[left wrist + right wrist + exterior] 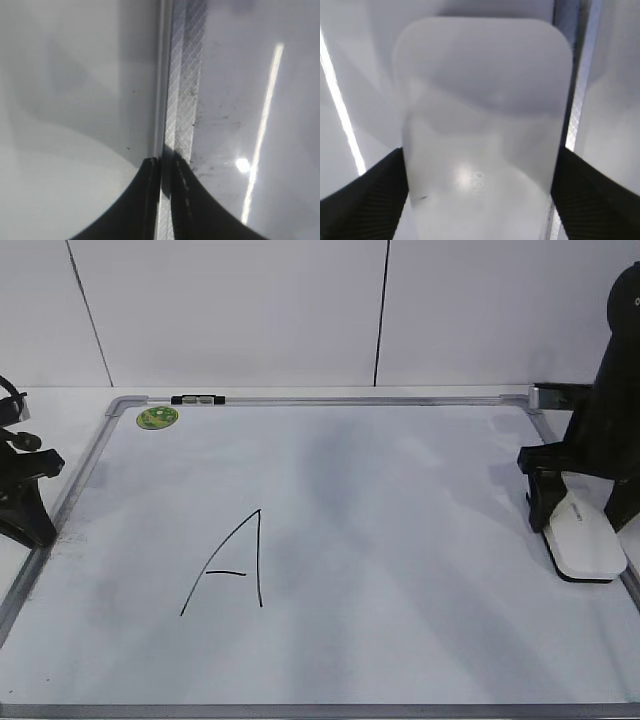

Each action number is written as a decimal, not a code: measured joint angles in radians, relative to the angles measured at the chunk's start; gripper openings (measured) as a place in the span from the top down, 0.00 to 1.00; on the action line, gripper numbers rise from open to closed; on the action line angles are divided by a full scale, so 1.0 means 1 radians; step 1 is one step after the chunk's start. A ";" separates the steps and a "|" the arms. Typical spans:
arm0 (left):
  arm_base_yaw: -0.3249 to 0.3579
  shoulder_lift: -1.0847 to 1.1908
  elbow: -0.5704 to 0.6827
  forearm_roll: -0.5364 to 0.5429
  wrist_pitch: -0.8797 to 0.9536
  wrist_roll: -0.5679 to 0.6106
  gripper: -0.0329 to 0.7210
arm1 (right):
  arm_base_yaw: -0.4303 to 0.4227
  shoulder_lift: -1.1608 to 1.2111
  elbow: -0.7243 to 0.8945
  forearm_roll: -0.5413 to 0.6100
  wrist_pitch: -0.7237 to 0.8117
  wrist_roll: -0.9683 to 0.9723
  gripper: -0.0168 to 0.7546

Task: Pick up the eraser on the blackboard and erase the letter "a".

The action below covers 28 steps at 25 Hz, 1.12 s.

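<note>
The eraser, a white rounded block, lies on the blackboard close to its right frame. My right gripper has its black jaws open beside both long sides of the eraser's far end. In the right wrist view the eraser fills the frame between the jaws. My left gripper is shut and empty at the board's left frame, seen close in the left wrist view. A large capital "A" is drawn left of centre. No small lowercase "a" shows in any view.
A round green sticker sits at the board's far left corner. A small black-and-white clip sits on the far frame. The silver frame strip runs under the left jaws. A pale wall stands behind the board.
</note>
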<state>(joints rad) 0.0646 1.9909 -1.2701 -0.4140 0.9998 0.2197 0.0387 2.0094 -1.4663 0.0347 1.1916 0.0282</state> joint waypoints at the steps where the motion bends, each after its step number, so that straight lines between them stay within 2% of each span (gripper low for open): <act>1: 0.000 0.000 0.000 -0.002 0.000 0.000 0.90 | 0.000 0.000 -0.009 0.000 0.006 0.000 0.11; 5: 0.000 0.000 0.000 -0.010 0.000 0.000 0.84 | 0.000 0.000 -0.064 -0.004 0.012 -0.003 0.11; 7: 0.000 0.000 0.000 -0.017 0.001 -0.002 0.75 | 0.000 0.000 -0.088 -0.009 0.014 -0.003 0.11; 10: 0.000 0.000 -0.019 -0.029 0.018 -0.004 0.56 | 0.000 0.000 -0.110 -0.010 0.018 -0.005 0.11; 13: 0.000 0.000 -0.060 -0.031 0.057 -0.005 0.47 | 0.000 0.000 -0.117 -0.010 0.018 -0.005 0.11; 20: 0.000 -0.090 -0.166 -0.031 0.150 -0.010 0.44 | 0.000 -0.055 -0.117 -0.010 0.022 -0.005 0.11; 28: 0.000 -0.295 -0.176 -0.031 0.208 -0.042 0.44 | 0.000 -0.231 -0.117 -0.010 0.029 -0.005 0.11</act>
<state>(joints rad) 0.0646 1.6958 -1.4465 -0.4446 1.2080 0.1780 0.0387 1.7784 -1.5831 0.0246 1.2210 0.0235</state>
